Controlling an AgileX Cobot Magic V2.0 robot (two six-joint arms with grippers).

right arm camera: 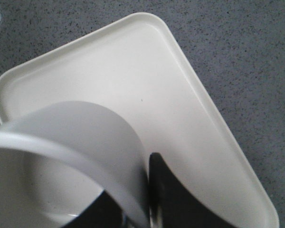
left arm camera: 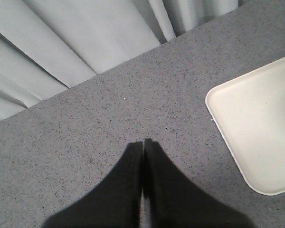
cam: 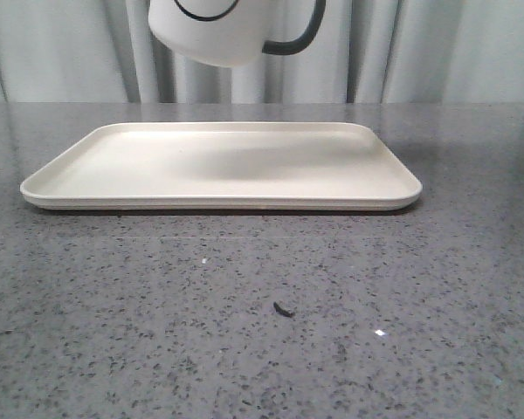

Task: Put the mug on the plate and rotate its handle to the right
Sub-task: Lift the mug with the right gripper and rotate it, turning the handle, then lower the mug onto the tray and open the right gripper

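Observation:
The white mug [cam: 211, 33] hangs in the air above the back of the cream plate [cam: 113, 175], tilted, its black handle [cam: 299, 35] pointing right. Only its lower part shows in the front view. In the right wrist view my right gripper [right arm camera: 145, 190] is shut on the mug [right arm camera: 71, 142], one finger inside the rim and one outside the wall, with the plate [right arm camera: 180, 109] below. My left gripper [left arm camera: 143, 142] is shut and empty over bare table, left of the plate's corner [left arm camera: 256, 123]. Neither gripper shows in the front view.
The grey speckled table [cam: 262, 314] runs to a pale curtain [cam: 437, 52] at the back. A small dark speck [cam: 283, 308] lies on the table in front of the plate.

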